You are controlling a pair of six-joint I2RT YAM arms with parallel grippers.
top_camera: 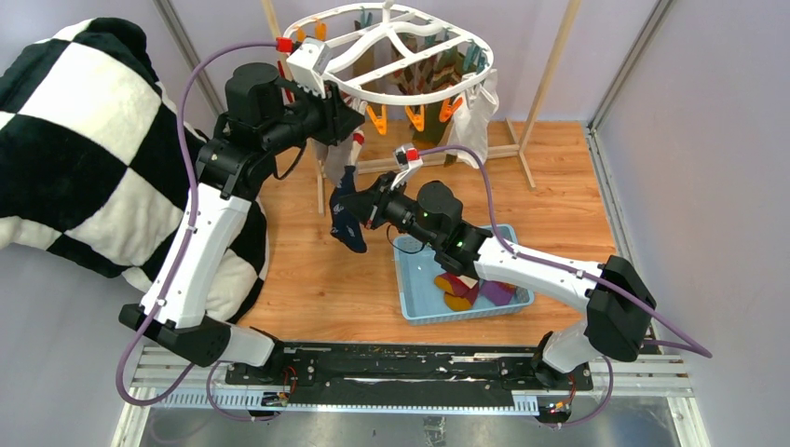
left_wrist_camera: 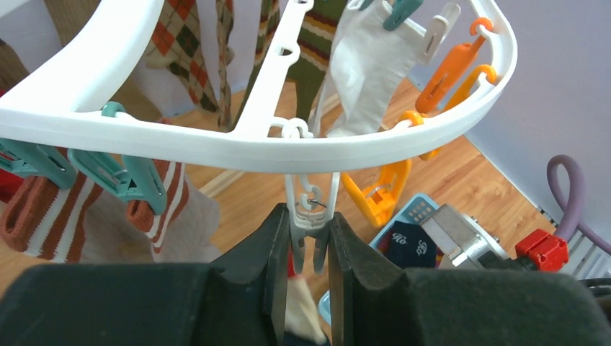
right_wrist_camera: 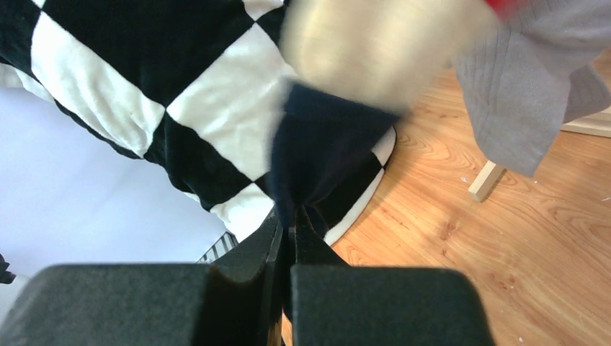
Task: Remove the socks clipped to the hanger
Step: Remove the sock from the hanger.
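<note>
Left gripper [left_wrist_camera: 308, 241] pinched shut on the white clip [left_wrist_camera: 310, 205] at 7 o'clock on the hanger [left_wrist_camera: 216, 148] — likely springing it; right gripper [right_wrist_camera: 290, 225] clamped the navy sock [right_wrist_camera: 324, 148] below — ready for the pull

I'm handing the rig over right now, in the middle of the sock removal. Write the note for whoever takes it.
Left tool: closed on the white plastic clip under the rim of the large white oval plastic hanger.
Right tool: shut on the navy fabric sock hanging below that clip.
Done: red, mustard and purple socks lie in the blue plastic tray.
Left: free the navy sock and drop it in the tray; whether the clip has let go is unclear. An argyle sock, a brown-striped sock and a white sock are still clipped on.
</note>
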